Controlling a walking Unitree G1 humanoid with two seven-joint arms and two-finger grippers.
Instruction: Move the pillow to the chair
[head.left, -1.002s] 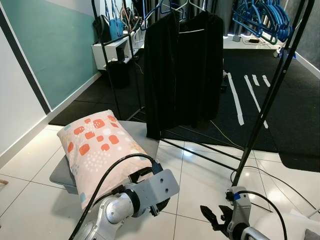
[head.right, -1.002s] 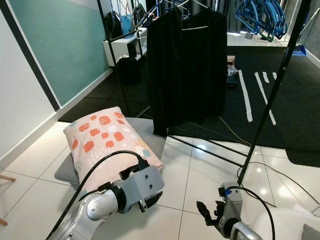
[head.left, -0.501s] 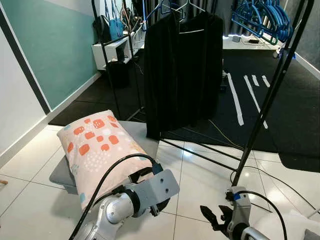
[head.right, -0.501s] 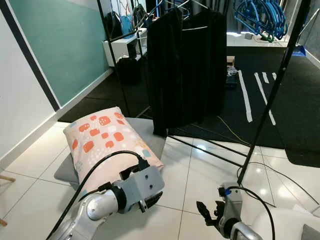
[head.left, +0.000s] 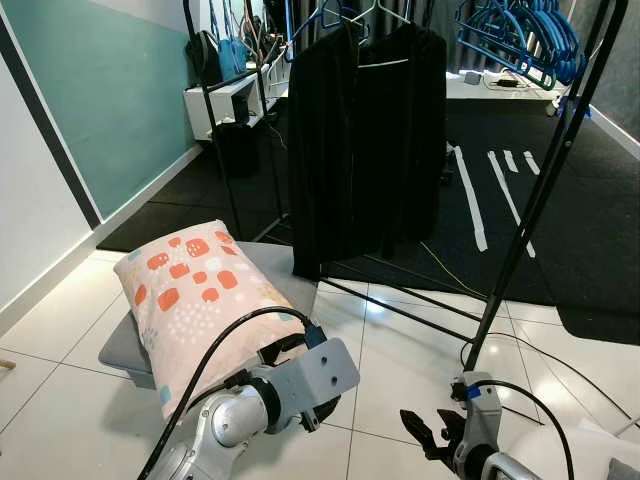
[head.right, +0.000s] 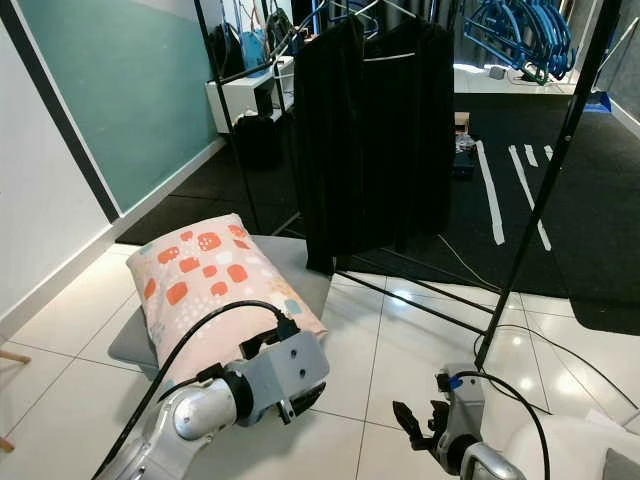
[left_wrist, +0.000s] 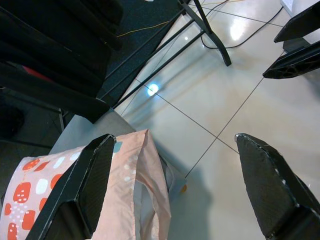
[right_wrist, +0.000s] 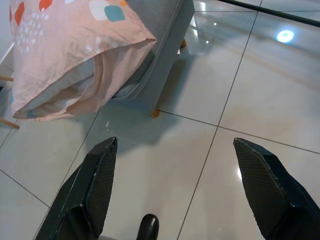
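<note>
Fingers of our left gripper (left_wrist: 175, 190) spread wide, empty; pillow (head.left: 190, 295) just beyond left finger (left_wrist: 75, 195), resting on grey chair (head.left: 265, 262), corner overhanging seat edge. Right gripper (right_wrist: 180, 195) spread too, low over floor tiles (right_wrist: 240, 100). We judge placement done.

Black coat (head.left: 365, 140) on clothes rack (head.left: 530, 200), blue hangers (head.left: 520, 35), white tiles (head.left: 400, 340)

I see a pale pink pillow (head.left: 196, 296) printed with orange and white blotches and dots, a grey chair (head.left: 268, 262), black clothes (head.left: 366, 130), and glossy white floor (head.left: 405, 345) tiles.
</note>
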